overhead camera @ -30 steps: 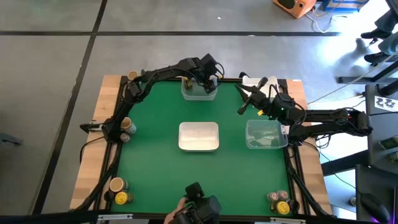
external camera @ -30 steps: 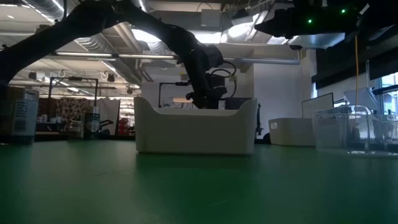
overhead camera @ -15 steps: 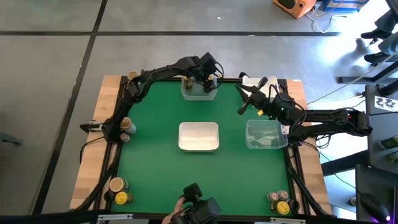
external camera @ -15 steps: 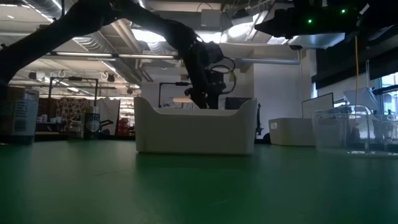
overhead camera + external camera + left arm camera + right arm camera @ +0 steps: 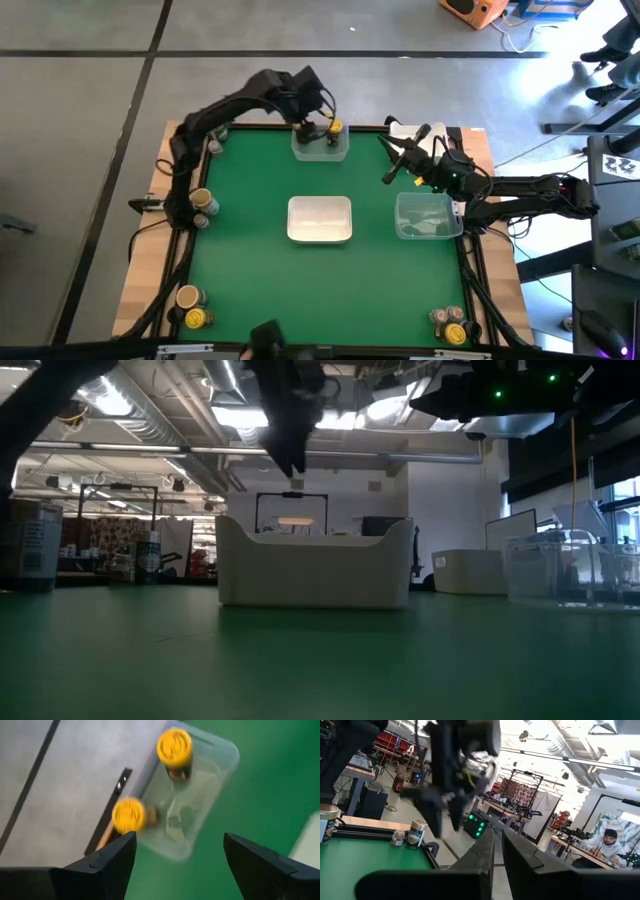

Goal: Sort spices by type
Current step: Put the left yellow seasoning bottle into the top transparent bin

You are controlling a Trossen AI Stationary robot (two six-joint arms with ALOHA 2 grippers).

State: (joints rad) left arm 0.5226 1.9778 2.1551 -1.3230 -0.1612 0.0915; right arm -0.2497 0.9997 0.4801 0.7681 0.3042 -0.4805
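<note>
left gripper (image 5: 310, 128) raised off far tub (image 5: 320, 147) | fingers spread | yellow-capped jar (image 5: 335, 128) left inside

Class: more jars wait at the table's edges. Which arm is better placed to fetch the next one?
Probably the left: its open gripper is empty and lifted above the far tub. The right gripper is shut.
</note>
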